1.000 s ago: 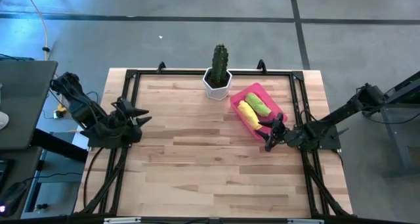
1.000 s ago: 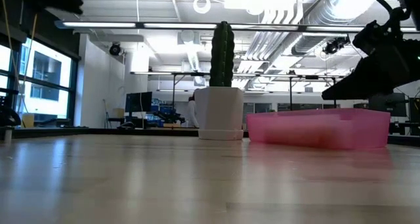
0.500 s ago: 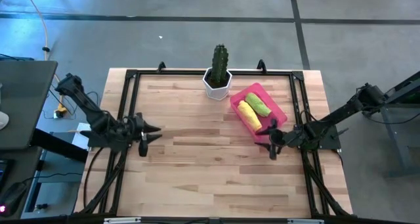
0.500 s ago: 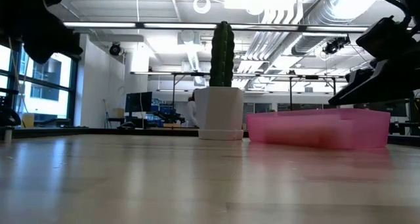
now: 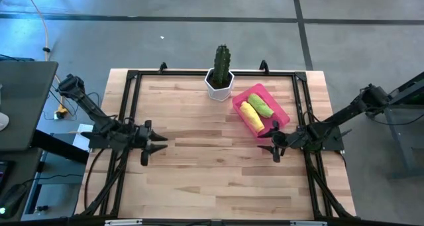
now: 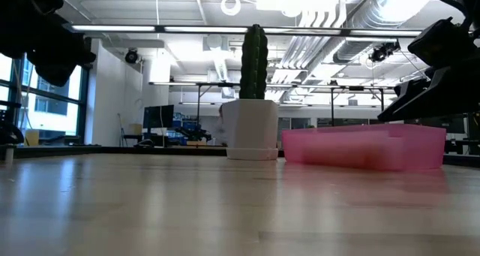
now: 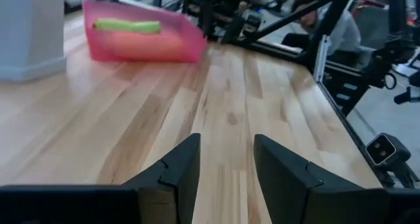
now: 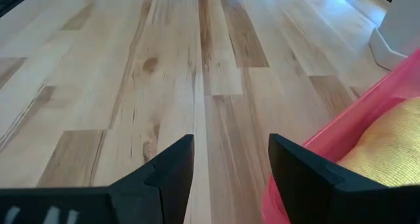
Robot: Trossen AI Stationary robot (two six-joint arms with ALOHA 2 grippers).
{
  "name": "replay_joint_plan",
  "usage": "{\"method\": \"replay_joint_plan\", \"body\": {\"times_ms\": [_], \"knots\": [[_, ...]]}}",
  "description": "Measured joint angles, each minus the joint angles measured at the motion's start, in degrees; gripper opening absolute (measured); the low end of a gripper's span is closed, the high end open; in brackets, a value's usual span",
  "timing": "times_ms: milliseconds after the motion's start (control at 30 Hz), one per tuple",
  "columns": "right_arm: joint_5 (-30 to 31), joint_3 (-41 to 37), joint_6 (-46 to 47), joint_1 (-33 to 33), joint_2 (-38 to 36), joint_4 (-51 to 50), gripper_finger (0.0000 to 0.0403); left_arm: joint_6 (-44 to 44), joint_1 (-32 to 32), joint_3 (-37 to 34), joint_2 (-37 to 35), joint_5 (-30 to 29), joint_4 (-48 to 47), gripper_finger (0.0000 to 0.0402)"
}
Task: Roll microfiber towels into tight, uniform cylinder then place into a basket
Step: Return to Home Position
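Observation:
The pink tray (image 5: pixel 277 105) sits at the table's far right. In it lie a rolled yellow towel (image 5: pixel 250 114) and a rolled lime green towel (image 5: pixel 260 105), side by side. My right gripper (image 5: pixel 273 145) is open and empty just near of the tray, pointing toward the table's left. My left gripper (image 5: pixel 156 142) is open and empty at the table's left side, pointing right. The tray also shows in the left wrist view (image 7: pixel 141 40), the right wrist view (image 8: pixel 341 129) and the low view (image 6: pixel 367 145).
A white hexagonal pot with a cactus (image 5: pixel 220 77) stands at the far edge, left of the tray. A black frame (image 5: pixel 132 87) runs around the wooden tabletop. Bare wood lies between the two grippers.
My left gripper has swung from pointing toward the far right to pointing level toward the right, moving out over the table's left side. My right gripper has drawn back from the tray toward the near edge and turned toward the table's left. The towels stay in the tray.

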Motion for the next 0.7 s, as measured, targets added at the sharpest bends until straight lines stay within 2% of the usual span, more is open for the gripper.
{"method": "replay_joint_plan", "body": {"times_ms": [200,333,467,567,700], "knots": [[0.0,0.0,0.0,0.0,-4.5,-2.3,0.0188,7.9,1.6,-3.4,0.0,1.7,8.7,0.0131],[0.0,0.0,0.0,0.0,-9.8,-4.3,0.0188,11.4,5.0,-6.5,0.0,6.4,15.5,0.0131],[0.0,0.0,0.0,0.0,-14.8,-4.6,0.0188,14.7,8.8,-6.7,0.1,10.5,17.1,0.0131],[0.0,0.0,0.0,0.0,-19.0,-5.3,0.0188,19.4,11.2,-6.7,0.1,9.2,18.2,0.0131],[0.0,0.0,0.0,0.0,-25.7,-6.3,0.0188,22.8,13.8,-6.7,0.1,2.7,18.4,0.0131]]}}
